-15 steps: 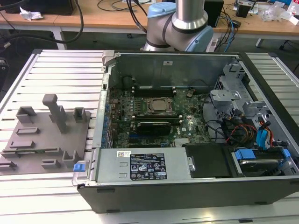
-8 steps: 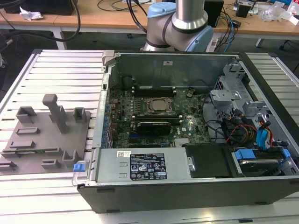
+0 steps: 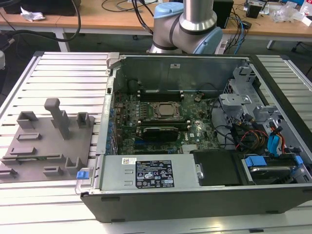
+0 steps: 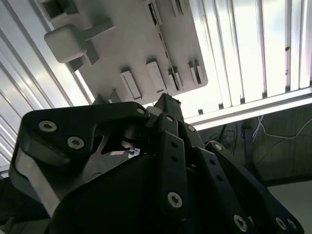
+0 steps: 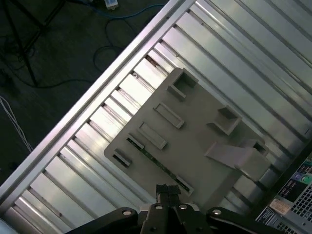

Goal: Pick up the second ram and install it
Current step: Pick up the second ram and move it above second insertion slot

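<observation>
Jaws of black gripper (image 5: 166,191) clenched, empty, over grey plastic holder block (image 3: 48,144) at the exterior view's left. Thin green RAM stick (image 5: 158,164) stands edge-up in 1 holder slot, near the tips. Judgement: straddle its flat faces mid-length, lift straight. First wrist view gives that green edge; exterior view gives the open black computer case (image 3: 195,204).

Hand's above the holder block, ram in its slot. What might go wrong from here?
The second ram presents just a thin green edge in the grey holder block; an offset descent could hit the slot wall. The hand looks shut; lowered so, it might press on the ram.
</observation>
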{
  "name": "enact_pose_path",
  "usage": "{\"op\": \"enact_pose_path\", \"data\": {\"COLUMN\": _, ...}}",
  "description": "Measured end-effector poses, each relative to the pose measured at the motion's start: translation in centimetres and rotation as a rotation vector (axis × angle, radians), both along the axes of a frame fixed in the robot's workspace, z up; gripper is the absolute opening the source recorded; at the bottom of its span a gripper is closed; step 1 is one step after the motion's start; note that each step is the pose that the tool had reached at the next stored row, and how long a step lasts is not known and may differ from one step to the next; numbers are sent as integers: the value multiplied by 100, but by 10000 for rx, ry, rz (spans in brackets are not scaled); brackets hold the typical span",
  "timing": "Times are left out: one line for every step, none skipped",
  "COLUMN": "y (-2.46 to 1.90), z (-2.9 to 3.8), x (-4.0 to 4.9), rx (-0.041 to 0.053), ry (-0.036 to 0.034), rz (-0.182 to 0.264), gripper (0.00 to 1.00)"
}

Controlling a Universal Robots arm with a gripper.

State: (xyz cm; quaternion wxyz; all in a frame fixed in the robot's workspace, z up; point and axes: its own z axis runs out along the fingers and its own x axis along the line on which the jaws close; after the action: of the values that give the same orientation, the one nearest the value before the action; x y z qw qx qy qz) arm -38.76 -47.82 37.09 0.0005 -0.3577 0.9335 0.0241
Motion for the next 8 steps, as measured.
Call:
{"op": "enact_pose_path", "data": {"y": 0, "z": 0, "x": 0, "rx": -1, "ry": 0, "rz": 61, "gripper": 11}}
{"op": "enact_pose_path", "data": {"y": 0, "z": 0, "x": 0, "rx": 0, "ry": 0, "rz": 156, "gripper": 11}}
{"op": "enact_pose_path", "data": {"y": 0, "z": 0, "x": 0, "rx": 0, "ry": 0, "rz": 235, "gripper": 11}}
{"op": "enact_pose_path", "data": {"y": 0, "z": 0, "x": 0, "rx": 0, "ry": 0, "rz": 291, "gripper": 11}}
{"op": "enact_pose_path", "data": {"y": 0, "z": 0, "x": 0, "rx": -1, "ry": 0, "rz": 444, "gripper": 11}}
{"op": "enact_pose_path", "data": {"y": 0, "z": 0, "x": 0, "rx": 0, "ry": 0, "rz": 579, "gripper": 11}}
{"op": "enact_pose_path", "data": {"y": 0, "z": 0, "x": 0, "rx": 0, "ry": 0, "rz": 690, "gripper": 11}}
{"op": "enact_pose_path", "data": {"y": 0, "z": 0, "x": 0, "rx": -1, "ry": 0, "rz": 814, "gripper": 11}}
